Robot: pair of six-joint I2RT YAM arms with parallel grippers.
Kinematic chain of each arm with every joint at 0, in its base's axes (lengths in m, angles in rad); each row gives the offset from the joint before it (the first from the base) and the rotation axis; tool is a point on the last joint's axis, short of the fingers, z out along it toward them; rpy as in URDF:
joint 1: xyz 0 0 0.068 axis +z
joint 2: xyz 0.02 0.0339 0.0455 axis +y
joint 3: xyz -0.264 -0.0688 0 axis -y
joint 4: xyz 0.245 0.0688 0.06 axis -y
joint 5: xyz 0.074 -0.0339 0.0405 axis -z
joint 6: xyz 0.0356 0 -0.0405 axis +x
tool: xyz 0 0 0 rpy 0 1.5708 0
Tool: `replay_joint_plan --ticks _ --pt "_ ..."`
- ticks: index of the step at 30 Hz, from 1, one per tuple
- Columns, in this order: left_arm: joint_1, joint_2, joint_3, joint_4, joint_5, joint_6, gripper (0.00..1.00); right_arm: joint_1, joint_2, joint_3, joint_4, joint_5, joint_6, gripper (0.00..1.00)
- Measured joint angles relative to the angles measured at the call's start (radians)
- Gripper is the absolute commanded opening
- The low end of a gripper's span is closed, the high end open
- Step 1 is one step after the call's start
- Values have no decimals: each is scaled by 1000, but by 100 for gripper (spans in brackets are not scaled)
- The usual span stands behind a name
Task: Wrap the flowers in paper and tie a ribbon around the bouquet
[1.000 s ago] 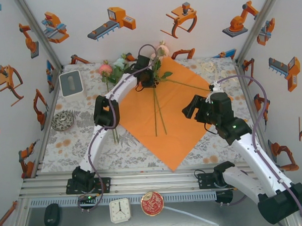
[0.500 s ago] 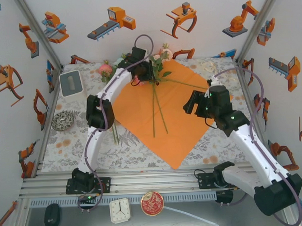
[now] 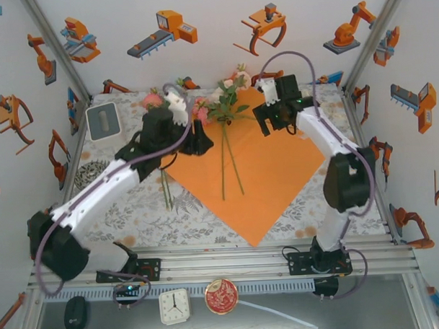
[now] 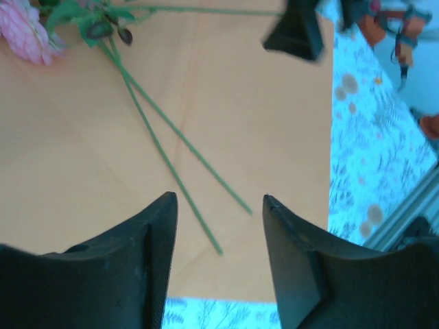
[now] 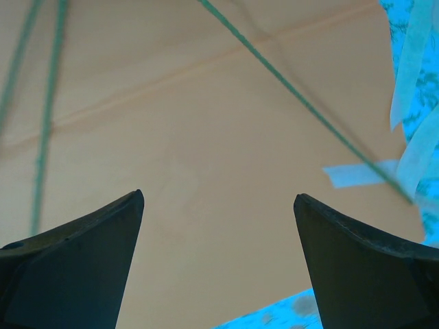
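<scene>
left gripper (image 4: 219, 200): fingers apart, empty
right gripper (image 5: 219, 197): fingers apart, empty
flowers (image 4: 97, 29): 11 o'clock of left fingers, 1 o'clock of right

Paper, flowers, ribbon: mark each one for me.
paper (image 3: 271, 184), top external view, bare middle of the orange sheet.
flowers (image 4: 26, 35), left wrist view, pink bloom.
ribbon (image 5: 409, 62), right wrist view, pale strip beside the sheet's edge.

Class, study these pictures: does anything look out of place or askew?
Yes. The flowers are not bundled: stems fan apart on the paper, and a few more lie off it on the tablecloth to its left.
</scene>
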Motion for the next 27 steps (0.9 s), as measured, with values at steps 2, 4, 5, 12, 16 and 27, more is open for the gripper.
replay_joint_plan --ticks 2,4,5,12,16,27 --pt "-22 -77 -77 -8 -7 31 68 -2 127 98 -40 16 -71 81" --pt "-45 -142 -133 -37 -10 60 73 -6 229 184 -72 27 -119 81" --pt "-55 -170 -154 -53 -9 70 75 -10 271 219 -86 29 -136 81" --pt "-96 -380 -303 -107 -14 120 79 -77 434 408 -164 -45 -201 77" --pt "-97 -386 -316 -109 -50 122 80 -112 471 481 -178 -113 -212 63" --pt "-96 -364 -316 -109 -124 121 81 -111 494 492 -200 -283 -279 36"
